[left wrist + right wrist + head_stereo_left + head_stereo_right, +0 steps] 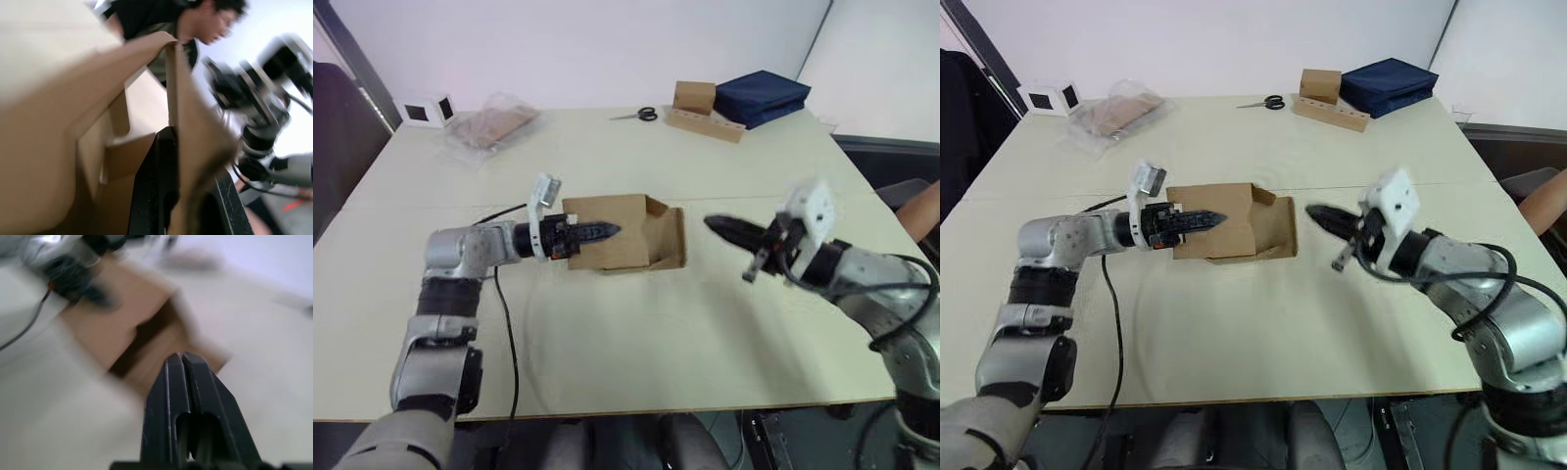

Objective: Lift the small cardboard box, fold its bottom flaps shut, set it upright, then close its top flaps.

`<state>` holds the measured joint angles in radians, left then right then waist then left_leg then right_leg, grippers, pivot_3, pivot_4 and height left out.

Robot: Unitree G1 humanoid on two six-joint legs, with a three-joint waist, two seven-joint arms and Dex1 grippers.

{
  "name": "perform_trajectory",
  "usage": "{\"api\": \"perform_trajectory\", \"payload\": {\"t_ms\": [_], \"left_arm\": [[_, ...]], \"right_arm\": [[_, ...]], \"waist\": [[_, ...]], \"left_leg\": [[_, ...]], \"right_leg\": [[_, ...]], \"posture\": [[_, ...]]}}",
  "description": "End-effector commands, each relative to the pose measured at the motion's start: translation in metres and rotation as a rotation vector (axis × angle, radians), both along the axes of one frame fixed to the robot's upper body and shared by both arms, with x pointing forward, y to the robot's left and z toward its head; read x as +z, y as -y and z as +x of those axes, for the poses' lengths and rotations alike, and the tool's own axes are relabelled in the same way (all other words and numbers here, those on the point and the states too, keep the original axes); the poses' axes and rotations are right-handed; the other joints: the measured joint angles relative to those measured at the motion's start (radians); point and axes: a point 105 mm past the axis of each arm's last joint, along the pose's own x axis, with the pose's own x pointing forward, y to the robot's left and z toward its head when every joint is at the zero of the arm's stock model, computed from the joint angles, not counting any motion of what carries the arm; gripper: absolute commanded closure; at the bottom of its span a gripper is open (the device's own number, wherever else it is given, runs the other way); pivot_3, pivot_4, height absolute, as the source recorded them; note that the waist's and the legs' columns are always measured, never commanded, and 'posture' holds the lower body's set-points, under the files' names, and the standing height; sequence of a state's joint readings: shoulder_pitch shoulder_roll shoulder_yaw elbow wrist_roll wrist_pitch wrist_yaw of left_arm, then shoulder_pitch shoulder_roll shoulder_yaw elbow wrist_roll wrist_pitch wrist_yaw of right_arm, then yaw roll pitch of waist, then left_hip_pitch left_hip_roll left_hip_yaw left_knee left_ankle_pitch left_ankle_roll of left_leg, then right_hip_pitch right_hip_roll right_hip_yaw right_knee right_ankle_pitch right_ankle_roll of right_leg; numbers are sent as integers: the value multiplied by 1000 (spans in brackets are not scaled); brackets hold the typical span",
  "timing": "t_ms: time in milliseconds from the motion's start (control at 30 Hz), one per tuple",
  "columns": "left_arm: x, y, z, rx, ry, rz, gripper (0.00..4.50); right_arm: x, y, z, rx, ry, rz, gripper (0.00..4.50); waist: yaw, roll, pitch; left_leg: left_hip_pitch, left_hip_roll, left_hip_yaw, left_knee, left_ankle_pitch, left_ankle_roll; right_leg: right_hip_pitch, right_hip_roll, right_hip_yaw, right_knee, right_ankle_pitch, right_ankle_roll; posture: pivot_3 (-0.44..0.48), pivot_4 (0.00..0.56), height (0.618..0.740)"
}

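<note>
The large pale beige table (636, 323) fills most of the scene, with a white wall behind it. Near its middle the plain brown small cardboard box (626, 235) lies on its side, its open end with spread flaps turned to the right.

The left gripper (607, 231) reaches over the box from the left; in the left wrist view its black fingers (159, 196) pinch a cardboard wall of the box between them. The right gripper (717, 227) hovers just right of the open end, apart from the flaps, and its two fingers (188, 396) are pressed together on nothing.

At the far edge lie a folded dark blue cloth (762, 96), a smaller brown cube on a long holed cardboard strip (700, 108), a clear plastic bag (494, 125), a white cube with black squares (428, 110) and small scissors (636, 115). A person (190, 24) shows behind the box in the left wrist view.
</note>
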<state>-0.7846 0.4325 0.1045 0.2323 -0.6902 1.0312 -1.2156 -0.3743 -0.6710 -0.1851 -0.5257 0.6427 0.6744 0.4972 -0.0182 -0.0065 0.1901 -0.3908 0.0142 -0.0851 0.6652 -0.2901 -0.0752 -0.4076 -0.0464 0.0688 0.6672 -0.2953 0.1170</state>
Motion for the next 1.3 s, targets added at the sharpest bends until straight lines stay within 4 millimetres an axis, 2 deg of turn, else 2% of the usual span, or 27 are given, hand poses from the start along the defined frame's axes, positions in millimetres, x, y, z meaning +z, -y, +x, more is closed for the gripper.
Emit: {"api": "perform_trajectory", "payload": {"t_ms": [33,267,567,867,1067,1300], "left_arm": [[27,-1,-8,20,156,-46,4439],[36,2,-8,54,204,-74,4439],[33,4,-7,58,182,-71,4439],[34,5,-11,6,102,-93,4439],[33,6,-14,-7,86,-89,4439],[36,5,-4,50,92,-97,4439]], "right_arm": [[26,5,13,-82,104,100,4500],[25,-27,30,-48,119,185,4500],[19,-69,25,82,117,206,4500],[17,-82,18,132,137,172,4500],[24,-86,14,158,171,174,4500],[23,-92,8,207,165,154,4500]], "waist": [[3,0,0],[-3,0,0],[-10,0,0],[-25,0,0],[-27,0,0],[-26,0,0]], "left_leg": [[0,0,0,0,0,0],[0,-1,0,0,0,1],[0,-1,0,-1,0,1],[0,-1,0,-1,0,1],[0,-1,-1,-2,0,1],[0,-1,0,-2,0,1]], "right_leg": [[0,0,0,0,0,0],[0,0,0,0,0,0],[-1,0,0,0,0,0],[-1,0,0,0,0,0],[-1,0,0,0,0,0],[-1,0,0,0,0,0]], "posture": [[0,150,740],[0,150,740],[0,150,740],[0,150,740],[0,150,740],[0,150,740]]}}
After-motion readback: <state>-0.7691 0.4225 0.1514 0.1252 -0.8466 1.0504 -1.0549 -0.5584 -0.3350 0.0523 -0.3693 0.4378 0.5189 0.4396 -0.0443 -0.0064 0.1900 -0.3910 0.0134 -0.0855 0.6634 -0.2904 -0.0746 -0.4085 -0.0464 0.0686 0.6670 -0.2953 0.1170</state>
